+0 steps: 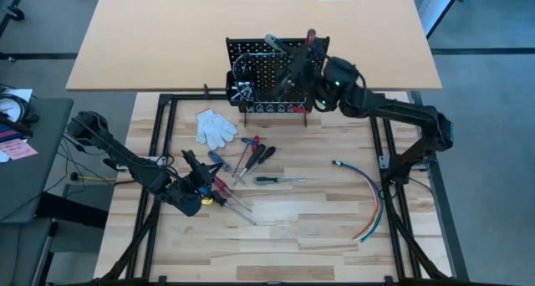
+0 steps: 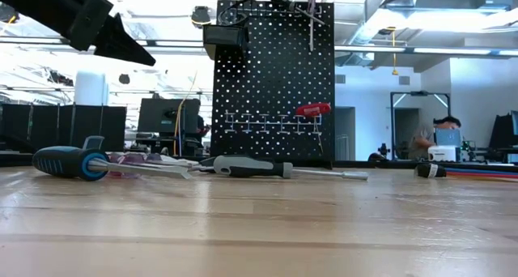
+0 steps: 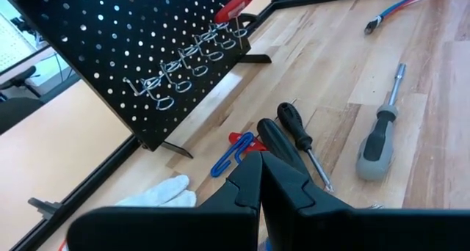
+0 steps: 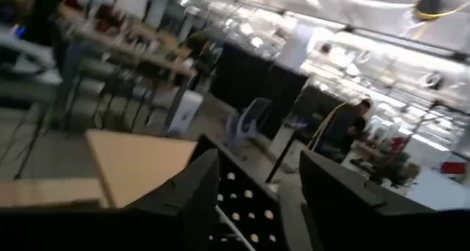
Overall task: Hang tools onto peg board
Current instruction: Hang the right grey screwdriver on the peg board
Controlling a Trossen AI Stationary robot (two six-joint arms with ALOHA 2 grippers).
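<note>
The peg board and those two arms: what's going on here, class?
The right hand is open at the top of the peg board, by a tool's shaft there. One red tool already hangs on the board's hooks. The left hand is shut and empty above the screwdrivers lying on the table.

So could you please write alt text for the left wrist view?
The shut left gripper hovers above screwdrivers lying on the wooden table, with the black peg board standing beyond. A grey-handled tool lies apart.
</note>
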